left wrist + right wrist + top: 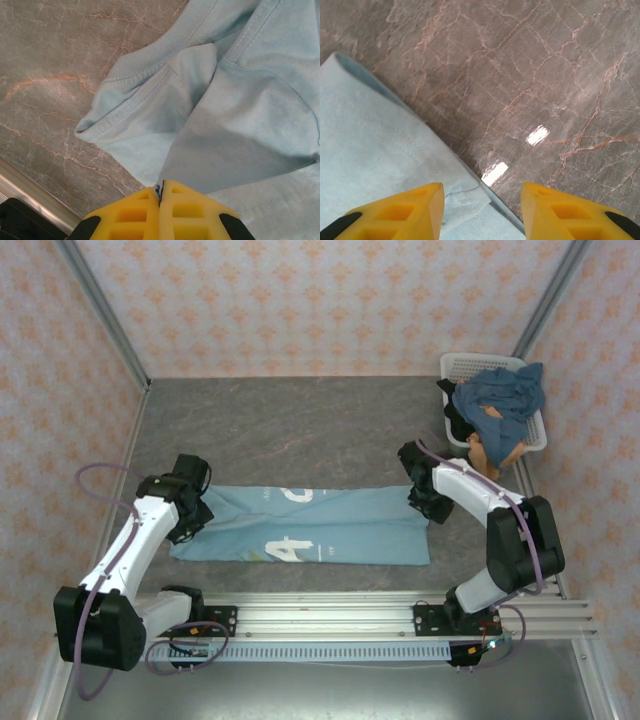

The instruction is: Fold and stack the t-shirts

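Sky-blue t-shirt [310,530] flat on worktop [300,430] between arms; left gripper [161,187] pressed together, pinching its collar end; right gripper [481,189] spread over hem corner; smooth wrinkles and align edges before left lets go.

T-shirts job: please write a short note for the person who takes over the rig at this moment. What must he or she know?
Left gripper: shut, pinching the light blue t-shirt near its collar.
Right gripper: open over the shirt's other end, holding nothing.
Things: the light blue t-shirt lies on the table as a long band, folded lengthwise. The slate-blue t-shirt, the orange-tan t-shirt and a black garment are bunched in the white basket.
Done: apparently the first lengthwise fold.
Left: finish this shirt, fold the others, stack them all.
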Controlling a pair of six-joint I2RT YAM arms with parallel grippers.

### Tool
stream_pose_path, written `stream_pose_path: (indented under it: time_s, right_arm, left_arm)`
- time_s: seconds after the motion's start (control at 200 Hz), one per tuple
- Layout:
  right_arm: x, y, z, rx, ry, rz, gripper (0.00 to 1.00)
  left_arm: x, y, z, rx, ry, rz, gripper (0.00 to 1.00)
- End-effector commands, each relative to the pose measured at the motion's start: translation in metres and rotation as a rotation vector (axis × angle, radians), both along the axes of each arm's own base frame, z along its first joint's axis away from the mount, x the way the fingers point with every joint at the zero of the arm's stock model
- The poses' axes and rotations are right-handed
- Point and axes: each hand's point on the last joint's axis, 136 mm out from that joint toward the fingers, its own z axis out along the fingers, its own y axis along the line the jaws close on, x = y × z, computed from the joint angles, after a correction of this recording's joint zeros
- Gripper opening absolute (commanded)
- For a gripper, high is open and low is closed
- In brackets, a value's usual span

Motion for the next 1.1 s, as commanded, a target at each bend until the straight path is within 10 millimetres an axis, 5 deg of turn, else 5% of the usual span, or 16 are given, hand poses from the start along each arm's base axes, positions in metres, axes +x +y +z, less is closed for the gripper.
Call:
stream_pose_path:
  time_s: [0.0, 0.57, 0.791, 0.881, 0.981, 1.096]
  right_arm:
    - [-0.003, 0.000, -0.006, 0.069, -0.027, -0.176, 0.46]
    - [0.010, 0.012, -0.025, 0.252, -0.052, -0.517, 0.45]
    - [-0.003, 0.009, -0.034, 0.219, 0.006, -0.512, 0.33]
    - [-0.007, 0.008, -0.036, 0.215, 0.011, -0.514, 0.20]
    - [-0.004, 0.004, -0.025, 0.201, -0.015, -0.496, 0.05]
    - [-0.002, 0.000, -0.009, 0.184, -0.032, -0.450, 0.01]
  left_arm:
    - [0.001, 0.006, -0.001, 0.043, -0.002, 0.005, 0.00]
    - [0.006, 0.003, -0.003, 0.033, -0.007, -0.005, 0.00]
    - [0.008, 0.003, -0.004, 0.034, -0.004, -0.005, 0.00]
    - [0.009, 0.004, -0.003, 0.037, -0.004, -0.005, 0.00]
    - [0.009, 0.006, -0.001, 0.048, -0.008, -0.003, 0.00]
    - [0.011, 0.009, 0.005, 0.068, -0.017, -0.002, 0.00]
